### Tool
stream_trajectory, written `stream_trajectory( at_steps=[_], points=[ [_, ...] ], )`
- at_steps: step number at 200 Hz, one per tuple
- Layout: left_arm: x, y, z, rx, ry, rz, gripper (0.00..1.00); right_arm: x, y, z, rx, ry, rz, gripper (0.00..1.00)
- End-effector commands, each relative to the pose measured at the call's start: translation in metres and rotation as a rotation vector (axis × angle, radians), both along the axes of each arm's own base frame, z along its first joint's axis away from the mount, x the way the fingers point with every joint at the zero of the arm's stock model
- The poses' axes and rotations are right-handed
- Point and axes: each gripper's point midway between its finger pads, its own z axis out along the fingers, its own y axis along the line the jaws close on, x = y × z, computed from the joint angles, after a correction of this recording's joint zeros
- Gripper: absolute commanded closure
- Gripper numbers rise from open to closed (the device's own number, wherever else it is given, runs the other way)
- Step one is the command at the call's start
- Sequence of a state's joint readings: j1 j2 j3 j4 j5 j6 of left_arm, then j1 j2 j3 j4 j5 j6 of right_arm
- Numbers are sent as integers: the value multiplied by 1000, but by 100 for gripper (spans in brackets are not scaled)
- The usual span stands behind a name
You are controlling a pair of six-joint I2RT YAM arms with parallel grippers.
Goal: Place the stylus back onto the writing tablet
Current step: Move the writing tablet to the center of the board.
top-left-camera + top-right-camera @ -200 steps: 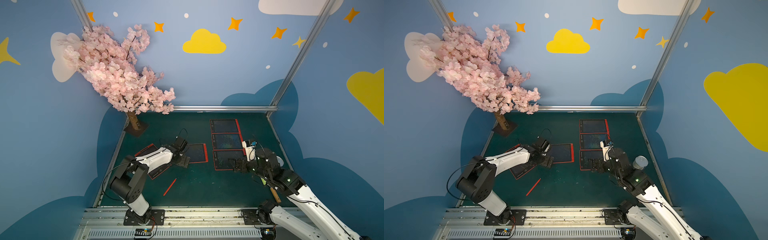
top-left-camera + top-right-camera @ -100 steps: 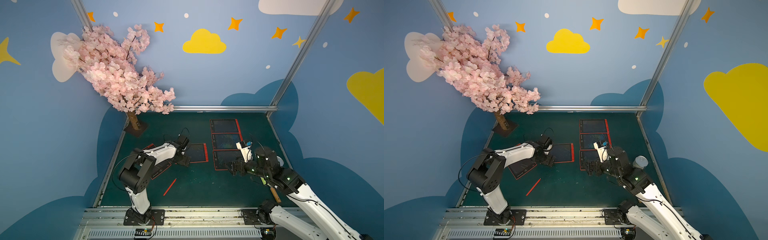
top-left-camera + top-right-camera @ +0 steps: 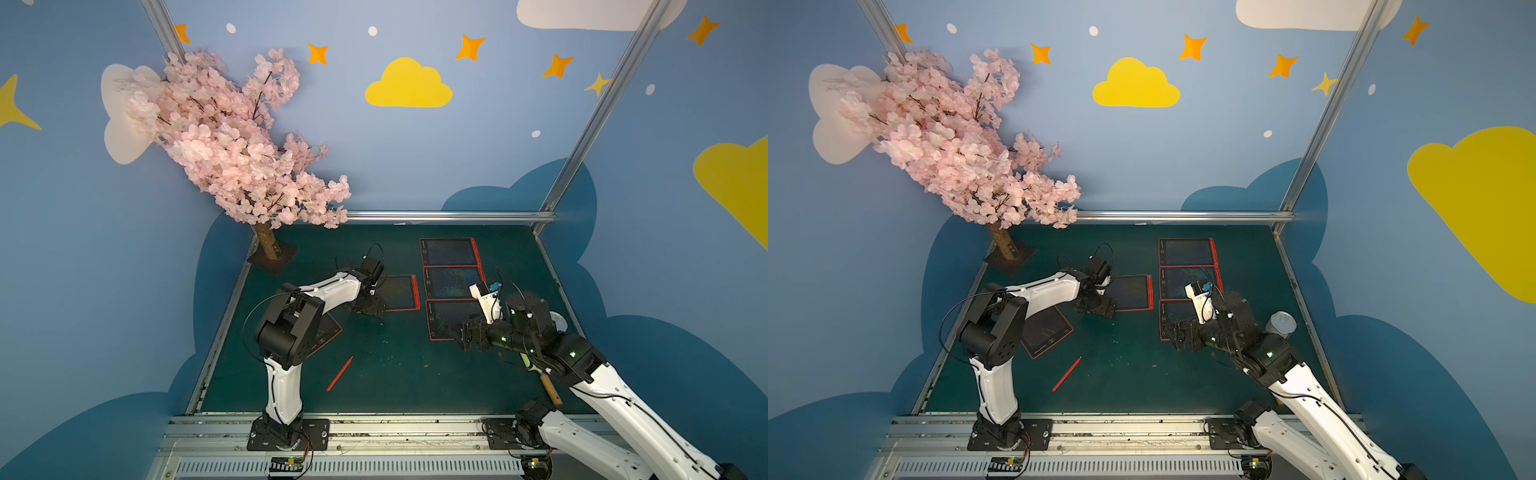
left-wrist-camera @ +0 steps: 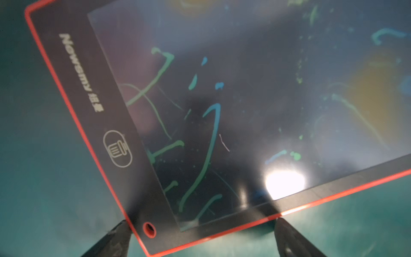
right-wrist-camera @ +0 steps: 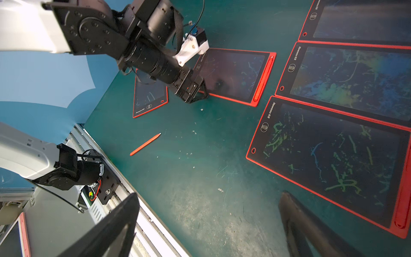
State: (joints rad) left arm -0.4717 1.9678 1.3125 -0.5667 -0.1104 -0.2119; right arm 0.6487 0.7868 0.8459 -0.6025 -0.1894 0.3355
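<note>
Elbow newly swung inward, the left arm [image 3: 328,291] holds jaws apart astride a writing tablet's [image 4: 222,111] corner, nearer than the right arm's [image 3: 524,321] parted jaws to the red stylus [image 3: 339,374] lying loose on the bench [image 3: 399,374] back toward the bases, slanting near-left to far-right.

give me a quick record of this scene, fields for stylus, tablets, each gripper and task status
stylus: slim red plastic stylus lying loose on the green mat, touching no tablet
tablets: five red-framed dark writing tablets: three in a column, one mid-table, one tilted beneath the left arm
left gripper: open, empty, at the mid-table tablet's near edge
right gripper: open, empty, over the column's nearest tablet
task status: stylus not yet picked up
</note>
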Motion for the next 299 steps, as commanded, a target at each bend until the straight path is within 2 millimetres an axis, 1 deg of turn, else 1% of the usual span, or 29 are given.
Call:
stream_trajectory(
  at_steps=[1,27,57,74,97,110,120,141,164,184,202,223,234,247,259,265,271,281,299],
  points=[
    [5,-2,-16,-34,54,5,1,-1,1,3,18,-4,4,4],
    [22,-4,-20,-62,57,31,1,-1,-1,2,14,-3,-2,4],
    [44,-8,-18,-81,48,43,1,0,-1,-1,2,6,-6,4],
    [53,-10,-18,-102,54,62,1,1,-1,-3,1,12,-9,4],
    [60,-16,-15,-135,56,89,1,2,-1,-4,0,13,-16,4],
    [60,-18,-14,-147,60,95,1,2,-2,-4,-2,16,-19,4],
    [59,-16,-14,-141,62,102,1,1,-3,-5,-6,17,-22,4],
    [52,-12,-11,-133,56,91,1,1,-5,-6,-17,18,-26,4],
    [40,-9,4,-146,37,69,1,2,-5,-8,-25,23,-28,4],
    [20,-7,16,-166,50,75,2,3,-3,-8,-24,25,-25,5],
    [-3,-10,21,-212,82,108,3,5,-2,-8,-23,27,-24,5],
    [-27,-25,24,-279,116,125,3,6,1,-7,-21,26,-19,5],
    [-36,-33,25,-299,121,137,3,7,2,-6,-20,25,-13,5],
    [-44,-48,26,-361,134,155,3,8,3,-6,-20,28,-13,5],
    [-46,-61,27,-415,131,178,2,8,5,-5,-19,30,-10,5],
    [-48,-72,30,-464,143,175,2,8,5,-5,-19,32,-8,5],
    [-48,-78,30,-490,145,183,1,8,5,-5,-18,33,-7,5],
    [-45,-89,32,-531,140,187,1,8,5,-5,-16,30,-6,5],
    [-37,-101,28,-551,129,201,1,7,5,-6,-17,35,-9,5]
  ],
)
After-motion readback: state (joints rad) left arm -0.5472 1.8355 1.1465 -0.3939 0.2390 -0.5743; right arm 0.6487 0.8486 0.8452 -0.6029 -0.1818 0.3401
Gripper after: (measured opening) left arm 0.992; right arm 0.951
